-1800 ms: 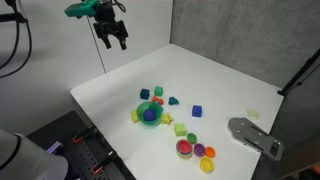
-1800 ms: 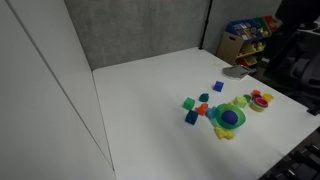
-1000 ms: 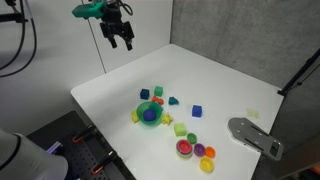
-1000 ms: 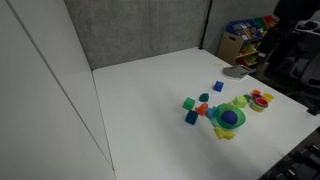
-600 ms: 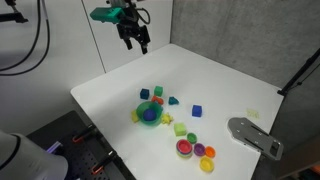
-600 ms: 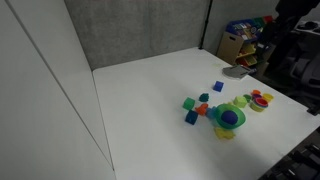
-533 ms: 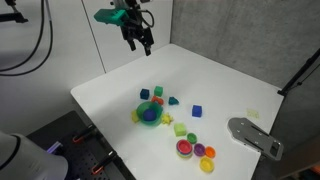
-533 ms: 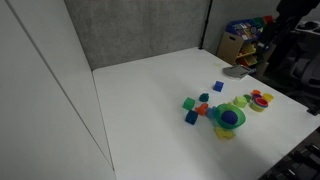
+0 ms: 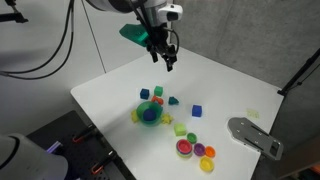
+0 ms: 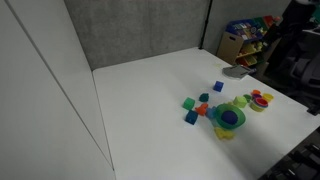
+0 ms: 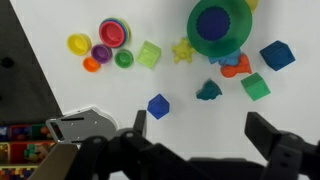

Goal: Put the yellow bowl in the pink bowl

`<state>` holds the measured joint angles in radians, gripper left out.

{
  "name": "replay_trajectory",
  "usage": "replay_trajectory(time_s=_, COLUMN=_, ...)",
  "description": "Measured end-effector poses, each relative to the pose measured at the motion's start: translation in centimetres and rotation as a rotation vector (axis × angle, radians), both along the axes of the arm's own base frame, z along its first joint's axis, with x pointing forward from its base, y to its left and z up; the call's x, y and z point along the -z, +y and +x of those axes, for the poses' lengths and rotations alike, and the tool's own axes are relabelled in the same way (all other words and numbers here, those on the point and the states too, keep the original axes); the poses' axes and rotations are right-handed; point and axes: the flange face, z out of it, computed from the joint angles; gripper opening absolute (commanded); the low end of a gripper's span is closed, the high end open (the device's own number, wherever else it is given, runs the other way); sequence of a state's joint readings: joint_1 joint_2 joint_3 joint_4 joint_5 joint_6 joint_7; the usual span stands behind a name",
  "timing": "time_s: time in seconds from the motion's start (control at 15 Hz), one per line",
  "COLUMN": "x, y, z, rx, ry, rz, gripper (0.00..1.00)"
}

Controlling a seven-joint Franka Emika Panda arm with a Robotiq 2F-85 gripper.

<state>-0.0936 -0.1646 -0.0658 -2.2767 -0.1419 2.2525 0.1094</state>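
Above the middle of the tabletop point(image 9: 110, 95), the hand point(image 9: 166, 58) hangs wide open, empty; the yellow bowl point(image 11: 79, 44) lies ungrasped near the pink bowl point(image 11: 112, 32).

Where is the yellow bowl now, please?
The yellow bowl sits upper left in the wrist view, beside the purple bowl, left of the pink bowl.

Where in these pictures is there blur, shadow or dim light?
Wrist view: table bright and even, yellow bowl clear, pincer dark and soft. In an exterior view the pincer is slightly smeared; in an exterior view the table looks dim and grey.
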Motion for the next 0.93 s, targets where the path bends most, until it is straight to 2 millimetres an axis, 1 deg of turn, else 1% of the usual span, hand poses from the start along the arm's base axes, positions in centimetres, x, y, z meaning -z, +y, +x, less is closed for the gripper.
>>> replay_trajectory(time_s=0.2, x=1.4, y=-3.1, z=0.8, rx=0.048, ry=-0.018, rz=0.001, gripper=1.00)
replay_trajectory(time_s=0.6, x=3.9, y=-8.5, z=2.7, rx=0.143, ry=-0.028, rz=0.004, gripper=1.00)
replay_trajectory(time_s=0.8, x=5.3, y=-11.9, z=3.0, rx=0.212, ry=-0.022, rz=0.020, gripper=1.00)
replay_trajectory(time_s=0.93, x=6.3, y=-14.5, z=2.7, rx=0.265, ry=-0.015, rz=0.037, gripper=1.00)
